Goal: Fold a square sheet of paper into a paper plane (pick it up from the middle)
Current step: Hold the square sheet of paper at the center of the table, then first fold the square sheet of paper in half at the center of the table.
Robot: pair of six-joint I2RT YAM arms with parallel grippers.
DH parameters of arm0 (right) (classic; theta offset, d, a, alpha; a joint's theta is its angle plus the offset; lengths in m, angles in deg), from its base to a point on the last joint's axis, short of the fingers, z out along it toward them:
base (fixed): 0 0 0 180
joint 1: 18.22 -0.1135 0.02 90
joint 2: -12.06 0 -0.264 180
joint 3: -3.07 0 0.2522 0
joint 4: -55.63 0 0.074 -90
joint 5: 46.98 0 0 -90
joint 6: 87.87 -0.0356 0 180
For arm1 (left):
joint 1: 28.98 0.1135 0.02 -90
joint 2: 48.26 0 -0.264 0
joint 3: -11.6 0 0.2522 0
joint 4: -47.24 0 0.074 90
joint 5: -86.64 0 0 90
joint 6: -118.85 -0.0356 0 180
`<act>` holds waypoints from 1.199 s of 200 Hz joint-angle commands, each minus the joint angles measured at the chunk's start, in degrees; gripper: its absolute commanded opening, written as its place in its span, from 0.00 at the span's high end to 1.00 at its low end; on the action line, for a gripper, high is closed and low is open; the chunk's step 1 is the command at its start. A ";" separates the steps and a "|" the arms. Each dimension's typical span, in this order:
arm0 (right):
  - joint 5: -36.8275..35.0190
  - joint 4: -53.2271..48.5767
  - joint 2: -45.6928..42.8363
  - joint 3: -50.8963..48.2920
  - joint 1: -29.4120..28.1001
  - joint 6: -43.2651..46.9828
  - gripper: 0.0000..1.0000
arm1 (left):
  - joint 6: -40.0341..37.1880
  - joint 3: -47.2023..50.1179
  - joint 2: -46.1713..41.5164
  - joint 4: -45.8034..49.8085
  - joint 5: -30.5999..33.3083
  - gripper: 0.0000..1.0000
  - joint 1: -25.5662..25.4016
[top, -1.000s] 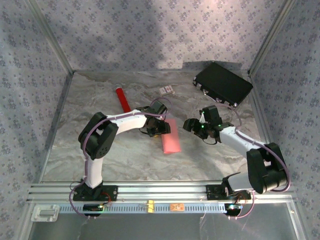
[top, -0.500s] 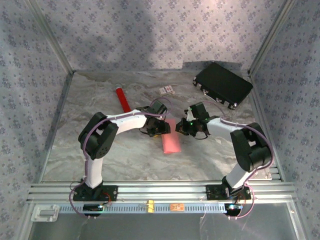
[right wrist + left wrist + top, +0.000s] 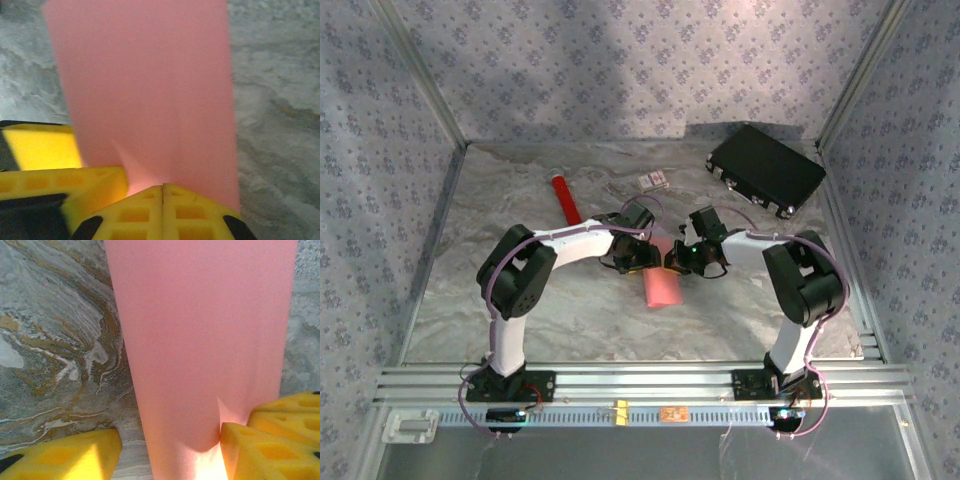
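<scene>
- On the far left part of the marbled worktop point(image 3: 580, 320) a glossy red cylinder point(image 3: 565, 200) lies on its side, well apart from everything else.
- Right of it, the left gripper point(image 3: 641, 260) is down about midway along the square sheet of paper point(image 3: 663, 288), which lies near the middle of the worktop as a narrow pink rectangle with its long side running near to far.
- From the left wrist, the left gripper point(image 3: 167, 452) has its jaws apart, straddling the left edge of the paper point(image 3: 200, 340). One yellow finger point(image 3: 65, 457) stands clear of the paper's left edge, and the other point(image 3: 255, 450) touches the paper well inside its right edge, where the paper puckers up slightly.
- Far of the grippers lies a small white-and-red card point(image 3: 653, 181).
- Just right of the left gripper, the right gripper point(image 3: 673, 259) meets the paper at about the middle of its length.
- From the right wrist, the right gripper point(image 3: 162, 200) has its yellow fingertips pressed together with no gap, right against the paper point(image 3: 145, 75). I cannot tell whether any paper is caught between them.
- At the far right corner a black case point(image 3: 766, 168) lies flat, well apart from the paper.
</scene>
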 commanded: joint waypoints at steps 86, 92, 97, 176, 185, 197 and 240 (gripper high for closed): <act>-4.86 -4.42 3.14 -2.71 0.63 4.82 1.00 | 0.28 5.00 -5.60 -2.45 1.87 0.31 0.36; -4.90 -4.52 3.14 -2.56 0.69 4.92 1.00 | 0.79 5.69 -7.54 -3.84 1.60 0.30 0.60; -4.85 -4.62 3.14 -2.41 0.77 4.93 1.00 | 1.13 6.65 -9.16 -5.26 1.29 0.28 0.93; -5.53 -4.86 3.23 -2.07 0.89 4.24 1.00 | 13.34 21.04 -14.07 -39.36 -20.31 0.84 5.43; -5.56 -4.79 3.23 -2.17 0.90 4.21 1.00 | 14.73 21.57 -13.02 -42.13 -21.68 0.93 5.41; -5.56 -4.80 3.23 -2.26 0.87 4.21 1.00 | 16.38 22.52 -11.82 -45.31 -22.59 1.00 5.41; -5.82 -4.94 3.06 -2.36 0.80 4.05 1.00 | 16.74 22.43 -8.46 -45.90 -23.90 1.00 5.11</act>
